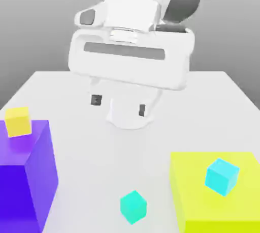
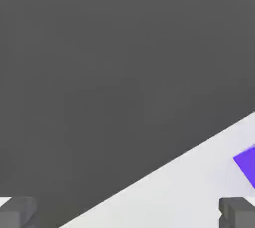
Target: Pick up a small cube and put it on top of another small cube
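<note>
Step in hand: the gripper (image 1: 119, 105) is hanging high over the far middle of the table (image 1: 218, 94), well apart from every cube, so this looks like the approach toward the small cube (image 1: 133, 206).
Jaws: they are standing as wide apart as they go and are holding nothing; in the hand view one finger pad (image 2: 17, 211) is sitting at the 7 o'clock corner and the other at the 5 o'clock corner, with bare space between.
Small cube: it is resting on the table at about 6 o'clock in the exterior view, between the purple block (image 1: 25, 176) at 8 o'clock and the yellow-green block (image 1: 203, 196) at 4 o'clock, touching neither.
Doing it well: the hand should be travelling toward the near edge and centring over the teal cube before dropping, with the fingers straddling two flat faces; the cube is sitting turned on the table, so the wrist probably needs turning to match.
Risk: a descent off centre may be nudging so light a cube aside.
Likely target: one of the three small cubes; which one I cannot tell.
Exterior view gives: all three small cubes and both blocks.
Hand view gives: the fingertip gap, the table edge (image 2: 164, 165), and a corner of the purple block at 4 o'clock.
</note>
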You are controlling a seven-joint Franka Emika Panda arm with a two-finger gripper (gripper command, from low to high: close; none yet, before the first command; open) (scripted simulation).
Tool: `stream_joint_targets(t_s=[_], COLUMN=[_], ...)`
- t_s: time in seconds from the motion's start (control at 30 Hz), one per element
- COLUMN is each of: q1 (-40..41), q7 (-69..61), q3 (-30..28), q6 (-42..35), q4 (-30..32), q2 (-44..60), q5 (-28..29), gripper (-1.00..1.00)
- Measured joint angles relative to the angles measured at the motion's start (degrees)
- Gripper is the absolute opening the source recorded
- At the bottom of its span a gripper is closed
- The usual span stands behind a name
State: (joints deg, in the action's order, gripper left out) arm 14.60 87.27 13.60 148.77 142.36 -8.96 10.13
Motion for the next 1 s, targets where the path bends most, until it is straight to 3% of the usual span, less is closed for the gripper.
stream_joint_targets(t_s=[0.17,0.33,0.5,0.53,0.77,0.93,1.0], q1=[0.7,-0.2,-4.3,-5.1,-5.2,-2.0,-2.7], q7=[10.5,17.5,21.9,22.5,22.5,18.5,18.2], q3=[0.4,0.3,-4.7,-5.8,-5.9,-1.5,-1.2], q6=[4.9,10.4,17.9,19.1,19.3,12.5,9.5], q4=[3.0,5.8,4.2,3.9,3.9,5.8,4.8], q2=[10.2,19.7,29.6,31.0,31.1,22.4,20.1], q5=[1.2,-1.4,2.9,3.6,3.6,-1.7,-0.6], gripper=[0.0,0.0,0.0,-1.0,-1.0,-1.0,-1.0])
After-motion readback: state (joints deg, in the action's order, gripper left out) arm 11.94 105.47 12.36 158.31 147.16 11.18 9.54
